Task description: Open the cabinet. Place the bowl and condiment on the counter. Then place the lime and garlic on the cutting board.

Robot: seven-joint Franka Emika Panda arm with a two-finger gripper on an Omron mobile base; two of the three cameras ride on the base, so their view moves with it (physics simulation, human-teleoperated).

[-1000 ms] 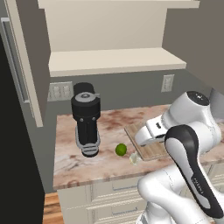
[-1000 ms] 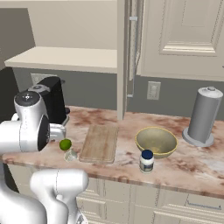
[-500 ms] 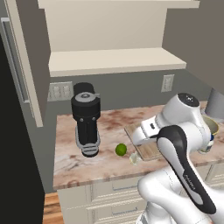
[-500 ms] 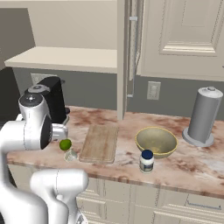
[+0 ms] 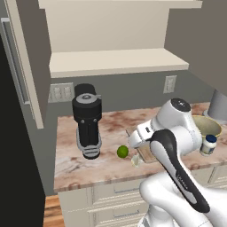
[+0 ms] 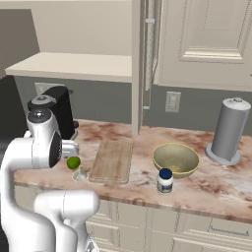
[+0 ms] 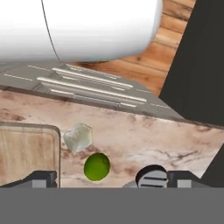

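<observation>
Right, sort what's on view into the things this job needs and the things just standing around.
Job: cabinet, open; bowl and white jar, both on the counter; lime and garlic, on the counter beside the cutting board; gripper, open above the lime.

Standing around: coffee machine, paper towel roll, wall sockets.

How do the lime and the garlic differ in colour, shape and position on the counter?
The lime is bright green, while the garlic is pale whitish. The lime is smooth and round; the garlic is lumpy and uneven. In the right base view the lime lies farther back on the counter, and the garlic sits nearer its front edge. Both are small, about equal in size, and rest on the counter just beside the cutting board, not on it.
</observation>
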